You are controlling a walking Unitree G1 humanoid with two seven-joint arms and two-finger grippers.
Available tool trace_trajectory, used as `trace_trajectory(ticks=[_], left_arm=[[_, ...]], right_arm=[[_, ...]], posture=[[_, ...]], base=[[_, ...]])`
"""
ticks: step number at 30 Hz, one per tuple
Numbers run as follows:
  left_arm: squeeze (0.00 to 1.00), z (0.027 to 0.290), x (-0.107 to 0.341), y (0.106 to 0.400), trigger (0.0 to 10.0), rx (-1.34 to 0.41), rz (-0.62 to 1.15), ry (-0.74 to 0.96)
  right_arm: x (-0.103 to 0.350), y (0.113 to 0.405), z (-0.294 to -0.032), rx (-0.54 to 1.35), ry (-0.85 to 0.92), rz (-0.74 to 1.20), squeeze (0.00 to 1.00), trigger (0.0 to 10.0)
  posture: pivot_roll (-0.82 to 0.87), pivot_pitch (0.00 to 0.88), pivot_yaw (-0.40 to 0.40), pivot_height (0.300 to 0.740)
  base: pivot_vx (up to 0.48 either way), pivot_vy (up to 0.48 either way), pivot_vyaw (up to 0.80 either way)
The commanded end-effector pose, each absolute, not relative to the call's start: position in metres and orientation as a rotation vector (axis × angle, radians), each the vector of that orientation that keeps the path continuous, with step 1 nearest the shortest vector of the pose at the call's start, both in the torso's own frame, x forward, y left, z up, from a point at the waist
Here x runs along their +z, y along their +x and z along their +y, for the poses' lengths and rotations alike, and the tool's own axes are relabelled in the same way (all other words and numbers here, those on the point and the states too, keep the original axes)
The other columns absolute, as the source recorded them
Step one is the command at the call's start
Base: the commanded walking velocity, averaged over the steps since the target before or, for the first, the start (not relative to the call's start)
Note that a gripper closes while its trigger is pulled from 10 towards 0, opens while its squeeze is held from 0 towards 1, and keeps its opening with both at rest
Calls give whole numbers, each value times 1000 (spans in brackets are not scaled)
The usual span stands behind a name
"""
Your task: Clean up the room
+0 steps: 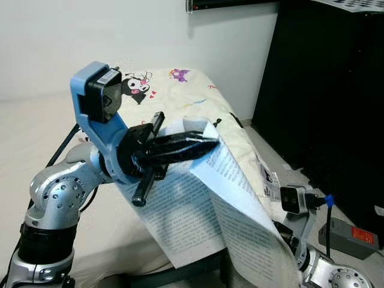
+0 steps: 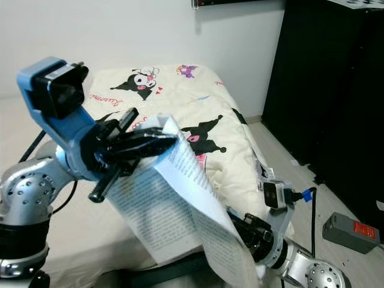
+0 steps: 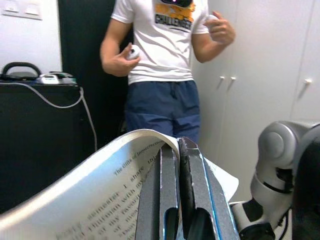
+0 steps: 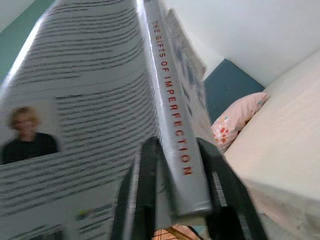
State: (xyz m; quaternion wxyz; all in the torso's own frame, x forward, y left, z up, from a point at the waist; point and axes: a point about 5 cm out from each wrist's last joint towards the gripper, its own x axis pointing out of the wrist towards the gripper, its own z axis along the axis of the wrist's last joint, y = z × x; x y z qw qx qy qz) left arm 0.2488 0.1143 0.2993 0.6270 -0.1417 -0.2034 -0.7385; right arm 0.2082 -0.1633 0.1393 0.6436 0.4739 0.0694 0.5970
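Left eye view, book: an open book (image 1: 240,210) hangs in the air over the near edge of the bed (image 1: 198,102), its printed pages facing out.
Left eye view, left gripper: the left gripper (image 1: 207,143) is raised on the left, and its two black fingers are pressed together on the top corner of a page.
Left eye view, right gripper: the right arm comes up from the near right corner; the pages hide its fingers here.
Left eye view, bed: a cream blanket with black cartoon pictures covers the bed, which runs away to the far wall.
Left eye view, floor: a grey box (image 1: 349,237) with a red label lies on the floor at the near right, beside a tall black cabinet (image 1: 324,102).
Right eye view: the same scene, with the page bending down from the left gripper to the right arm.
Left wrist view: the two fingers (image 3: 170,200) are closed on the curled page edge, and beyond them stands a person (image 3: 165,75) in a white T-shirt and blue shorts, near white cupboard doors (image 3: 270,90).
Right wrist view: the right gripper (image 4: 172,150) has one finger on each side of the grey spine, clamped on the book; a pink pillow (image 4: 235,122) lies on the bed behind.
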Motion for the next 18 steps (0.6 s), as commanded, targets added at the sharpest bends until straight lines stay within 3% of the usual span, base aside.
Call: trace_trajectory(ticks=[1, 13, 15, 16, 18], left_arm=[[0, 118, 303, 250, 10000, -1674, -493, -298], [0, 132, 291, 275, 10000, -1479, -451, -259], [0, 141, 277, 291, 10000, -1347, -380, -201], [1000, 149, 264, 302, 10000, -1246, -322, -138], [1000, 154, 256, 308, 10000, -1182, -283, -93]], right_arm=[[147, 209, -162, 1378, 1065, 121, 0, 0], [157, 215, -180, 1308, 976, 57, 0, 0], [161, 216, -187, 1289, 928, 53, 0, 0], [163, 216, -192, 1276, 894, 60, 0, 0], [165, 216, -195, 1267, 872, 64, 0, 0]], posture=[[-133, 30, 1, 530], [-131, 30, -2, 530], [-133, 30, -2, 530], [-140, 27, -3, 530], [-140, 27, -3, 530]], base=[[0, 0, 0], [0, 0, 0], [0, 0, 0], [0, 0, 0], [0, 0, 0]])
